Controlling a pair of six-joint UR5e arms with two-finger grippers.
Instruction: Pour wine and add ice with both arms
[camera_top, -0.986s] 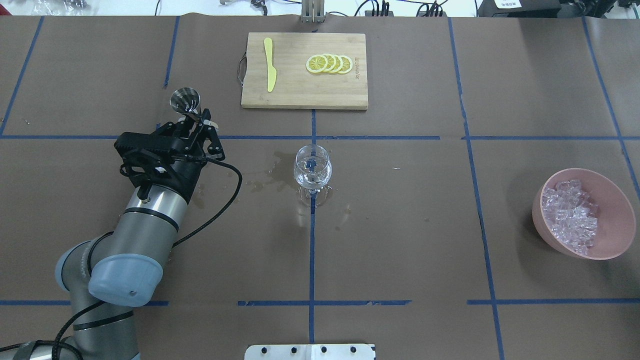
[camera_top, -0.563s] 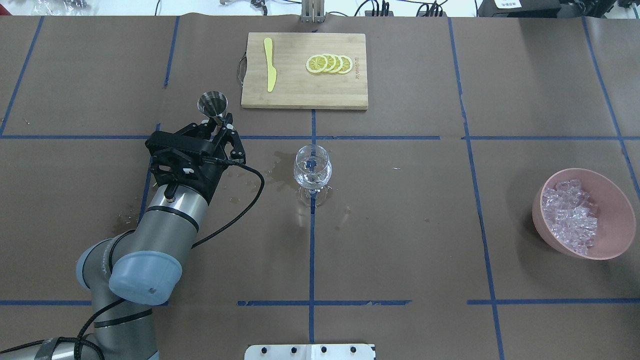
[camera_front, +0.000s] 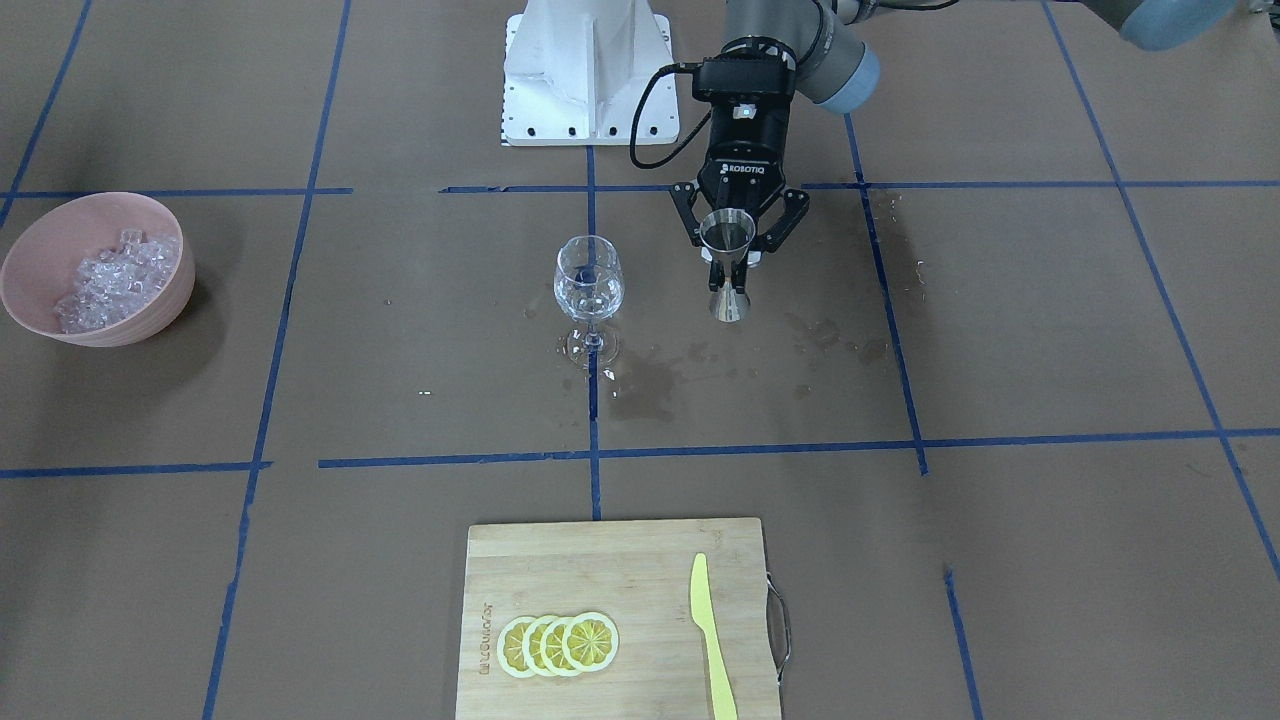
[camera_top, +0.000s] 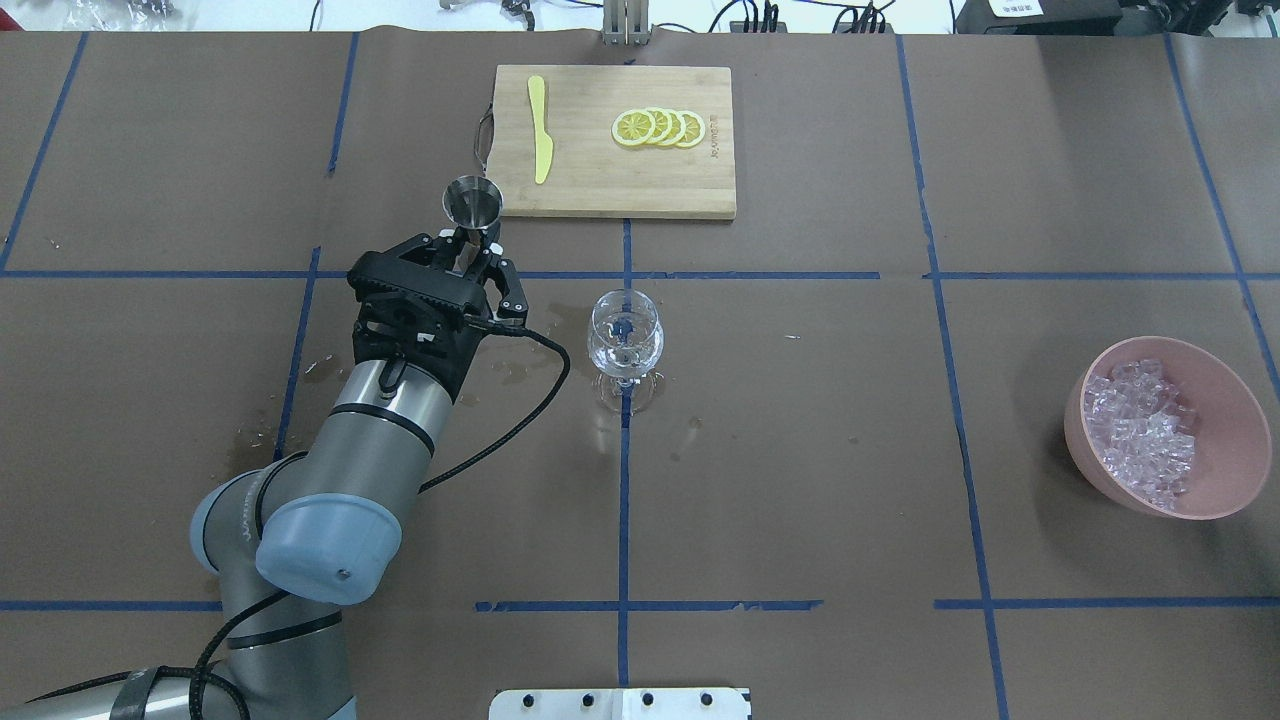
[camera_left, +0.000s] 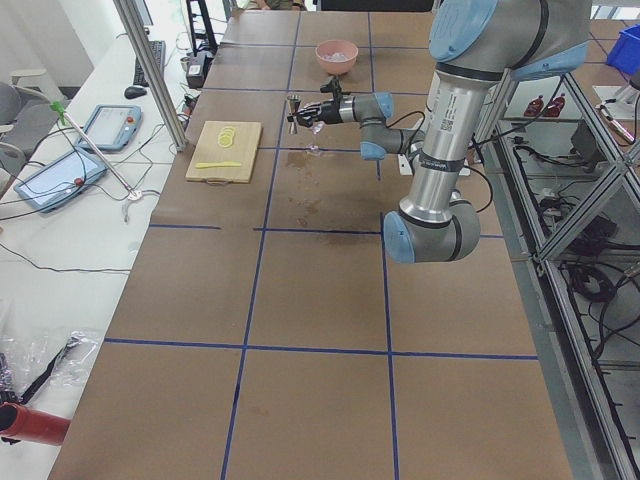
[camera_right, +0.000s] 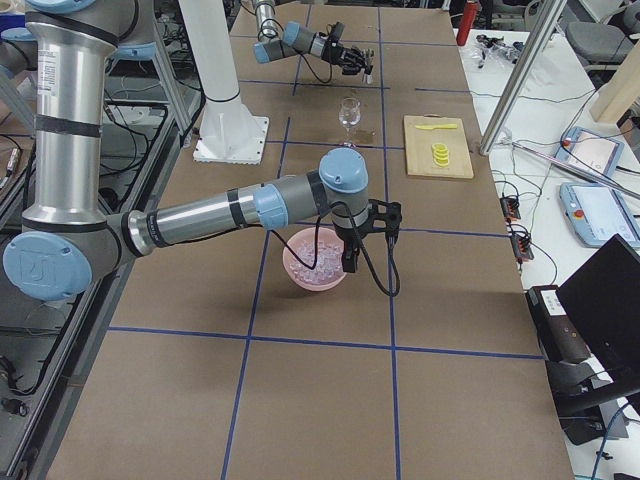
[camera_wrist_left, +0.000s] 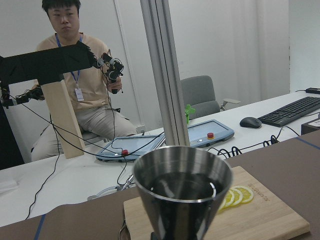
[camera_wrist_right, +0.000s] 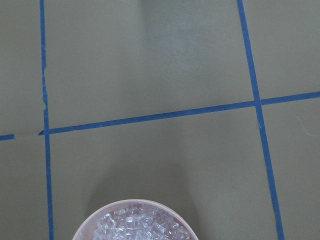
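Observation:
My left gripper (camera_top: 472, 247) is shut on the waist of a steel jigger (camera_top: 473, 203) and holds it upright above the table, left of the wine glass (camera_top: 625, 338). The left wrist view shows dark liquid in the jigger (camera_wrist_left: 182, 186). In the front view the gripper (camera_front: 731, 272) and jigger (camera_front: 727, 236) are right of the glass (camera_front: 589, 285). The glass stands upright at the table's middle. The ice (camera_top: 1142, 432) is heaped in a pink bowl (camera_top: 1225, 440) at the far right. My right gripper (camera_right: 347, 258) shows only in the right side view, above the bowl (camera_right: 300, 270); it is open.
A wooden cutting board (camera_top: 600, 190) with a yellow knife (camera_top: 540, 128) and lemon slices (camera_top: 659, 128) lies at the back, just beyond the jigger. Wet stains (camera_front: 640, 385) mark the brown paper around the glass. The bowl's rim (camera_wrist_right: 132, 204) shows at the bottom of the right wrist view.
My left arm has carried the jigger to the right, from the left part of the table toward the glass and the board's near-left corner. The glass and bowl have not moved.

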